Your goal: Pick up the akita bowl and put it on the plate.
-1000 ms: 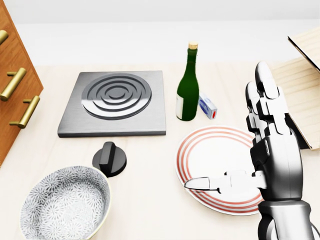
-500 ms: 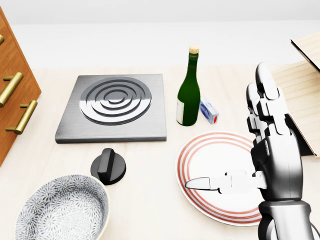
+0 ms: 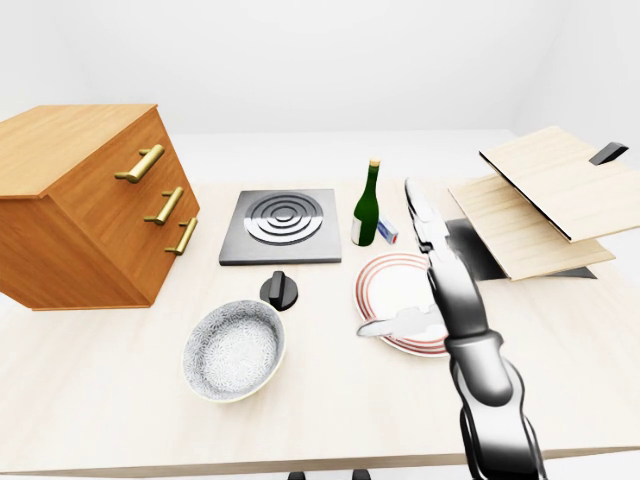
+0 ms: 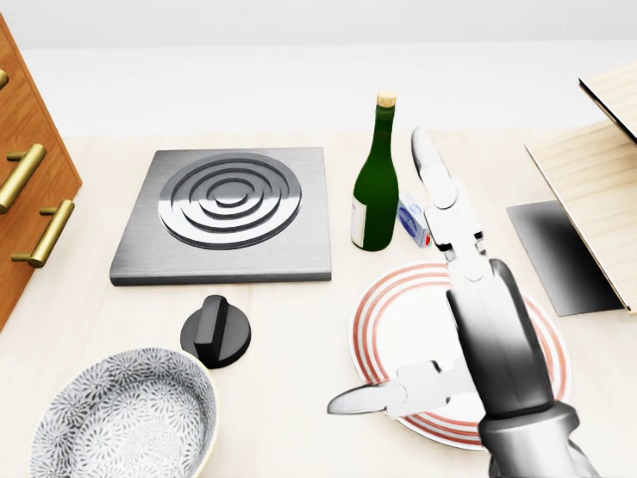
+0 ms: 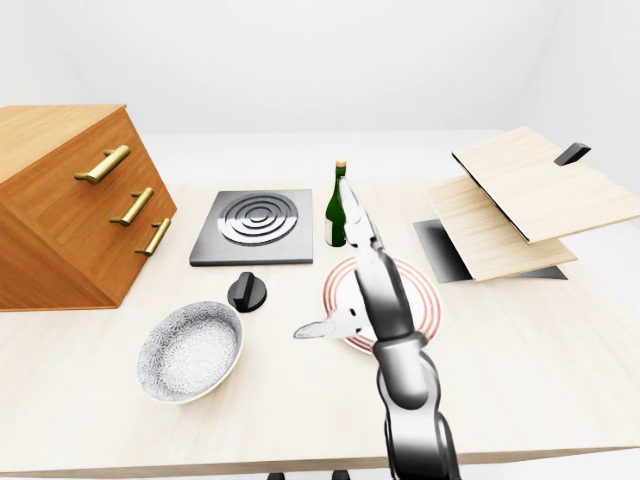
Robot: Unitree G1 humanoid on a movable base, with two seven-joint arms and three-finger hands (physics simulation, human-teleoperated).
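Note:
The akita bowl [image 4: 124, 418], grey with a fine white pattern and a pale rim, sits empty on the light wooden table at the bottom left of the head view. To its right lies the plate [image 4: 403, 314], white with red rings. My right hand [image 4: 408, 299] hovers over the plate, open, with its fingers [image 4: 443, 204] stretched upward and the thumb pointing left toward the bowl. It holds nothing and is well apart from the bowl. My left hand does not show in any view.
Above the bowl are a black knob [image 4: 216, 332] and a grey stove plate [image 4: 227, 211]. A green bottle [image 4: 376, 179] and a small blue-white box [image 4: 412, 221] stand just above the plate. A wooden drawer cabinet [image 3: 90, 205] is at left; stacked boards [image 3: 545, 195] at right.
The camera first shifted a little, sliding the whole picture down. Then my right hand swung left from the right edge to over the plate, still open. Bowl and plate stayed put.

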